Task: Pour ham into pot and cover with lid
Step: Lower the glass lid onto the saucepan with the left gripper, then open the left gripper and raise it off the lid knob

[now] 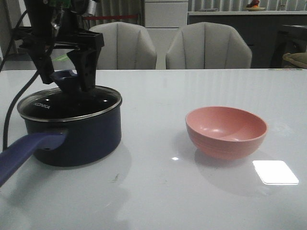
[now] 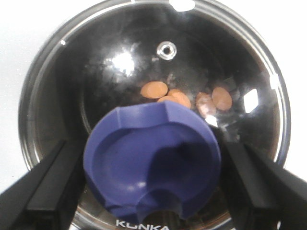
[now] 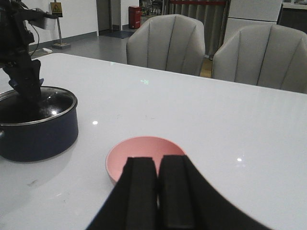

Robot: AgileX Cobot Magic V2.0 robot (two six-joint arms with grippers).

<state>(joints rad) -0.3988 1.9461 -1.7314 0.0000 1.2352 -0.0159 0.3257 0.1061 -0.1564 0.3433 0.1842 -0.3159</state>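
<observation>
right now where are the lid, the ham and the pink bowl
lid (image 2: 168, 50), left wrist view, glass by the vent hole
ham (image 2: 154, 89), left wrist view, chunks under the glass
pink bowl (image 1: 226, 132), front view, inner wall

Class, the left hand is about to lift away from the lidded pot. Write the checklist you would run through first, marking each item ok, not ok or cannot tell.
1. Ham inside the pot: ok, chunks show through the glass.
2. Lid level on the pot rim: ok.
3. Left hand open, fingers either side of the knob: ok.
4. Fingers clear of the knob: cannot tell.
5. Pink bowl empty and upright: ok.
6. Right hand shut and away from the pot: ok.
</observation>
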